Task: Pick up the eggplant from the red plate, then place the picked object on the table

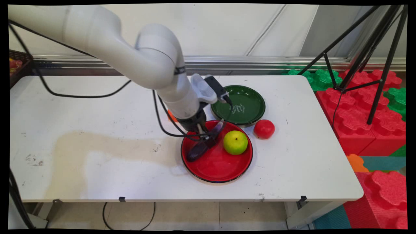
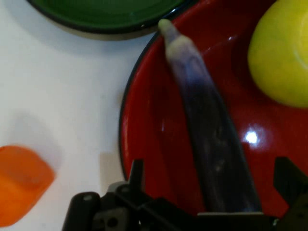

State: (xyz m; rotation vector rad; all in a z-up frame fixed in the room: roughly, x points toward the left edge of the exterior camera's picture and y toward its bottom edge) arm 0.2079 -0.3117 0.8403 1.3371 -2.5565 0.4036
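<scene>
The eggplant lies in the red plate at frame centre in the main view, its pale stem end reaching up to the plate's upper rim in the hand view, right by the green plate. The gripper is down over the eggplant, jaws apart, one finger on each side of the dark body, not pressing on it as far as the hand view shows. Just to the right, in the same red plate, sits the green apple, close to the eggplant but apart from it. The red tomato rests on the table off the plate's upper-right rim, below the green plate. An orange block sits at the hand view's lower left. Wide bare tabletop spreads left of the red plate.
</scene>
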